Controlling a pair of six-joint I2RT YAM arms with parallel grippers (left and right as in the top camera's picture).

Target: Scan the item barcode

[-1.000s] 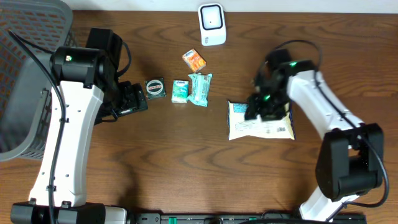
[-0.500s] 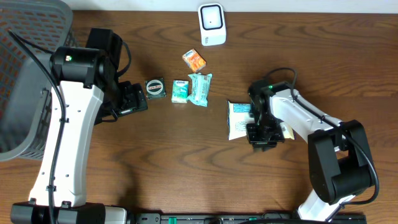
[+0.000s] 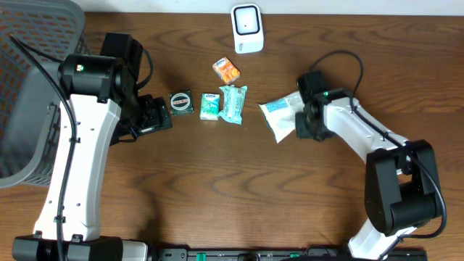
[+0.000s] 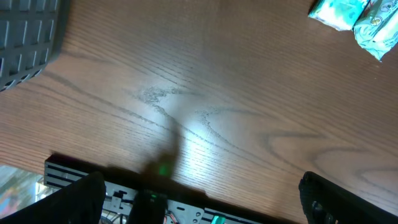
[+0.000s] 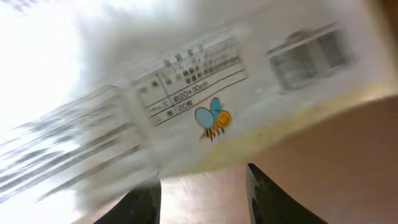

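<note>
White packet (image 3: pixel 280 114) was being pushed and turned on the table by the right hand (image 3: pixel 309 124), not yet gripped; next, its barcode needed to face the scanner (image 3: pixel 247 27) at 11 o'clock.

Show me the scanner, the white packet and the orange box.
scanner (image 3: pixel 247 29): overhead view, its front face.
white packet (image 3: pixel 279 116): overhead view, its left half.
orange box (image 3: pixel 226 69): overhead view, its top face.

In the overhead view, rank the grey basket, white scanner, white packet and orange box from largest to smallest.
1. grey basket, though cut off by the frame.
2. white scanner and white packet look alike; the packet is partly hidden, so no ranking.
3. orange box, smallest.
</note>
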